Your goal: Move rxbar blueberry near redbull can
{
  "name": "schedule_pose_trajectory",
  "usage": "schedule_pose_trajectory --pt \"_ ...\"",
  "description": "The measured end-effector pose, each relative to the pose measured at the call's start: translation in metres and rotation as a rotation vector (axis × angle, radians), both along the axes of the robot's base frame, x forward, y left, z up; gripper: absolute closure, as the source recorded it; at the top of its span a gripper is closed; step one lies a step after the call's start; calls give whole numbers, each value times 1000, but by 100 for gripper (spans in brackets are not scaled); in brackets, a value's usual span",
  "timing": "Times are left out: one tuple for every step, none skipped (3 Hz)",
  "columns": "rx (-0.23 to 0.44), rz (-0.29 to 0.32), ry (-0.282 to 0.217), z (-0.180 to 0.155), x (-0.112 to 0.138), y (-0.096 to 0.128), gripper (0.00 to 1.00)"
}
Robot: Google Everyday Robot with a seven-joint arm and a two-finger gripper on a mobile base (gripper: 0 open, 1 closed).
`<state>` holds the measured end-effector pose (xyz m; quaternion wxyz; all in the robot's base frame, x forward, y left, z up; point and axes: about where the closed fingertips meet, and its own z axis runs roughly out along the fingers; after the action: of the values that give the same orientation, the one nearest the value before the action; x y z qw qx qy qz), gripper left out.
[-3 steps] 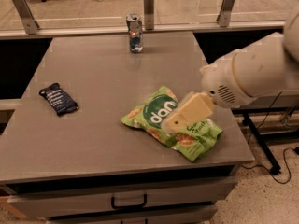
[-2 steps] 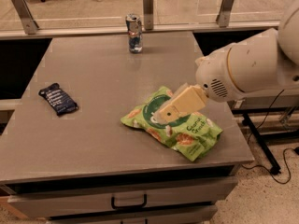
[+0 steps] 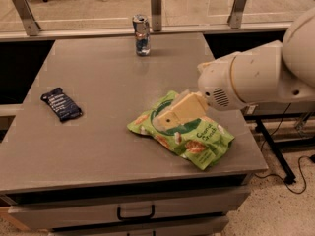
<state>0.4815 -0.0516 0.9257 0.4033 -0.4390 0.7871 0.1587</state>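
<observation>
The hand [image 3: 167,118], clenched or released one cannot tell, hangs over the bag [image 3: 199,142]; it should travel well left of the bag to the bar [image 3: 61,103] lying on the counter [image 3: 108,82], squaring across its narrow width.

No legible text, even on the bag [image 3: 199,142] beneath the hand [image 3: 171,116].

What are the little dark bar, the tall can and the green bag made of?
The rxbar blueberry: dark crinkled film, probably plastic, slightly shiny. The redbull can: metal, judging by its shiny silver top. The green bag: glossy wrinkled plastic or foil. The robot's hand, above that bag, looks like smooth cream plastic.
</observation>
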Motion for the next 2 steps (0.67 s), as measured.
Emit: schedule_pose_trajectory --pt "103 14 -65 -7 0 33 0" --pt "146 30 -120 -14 -12 72 0"
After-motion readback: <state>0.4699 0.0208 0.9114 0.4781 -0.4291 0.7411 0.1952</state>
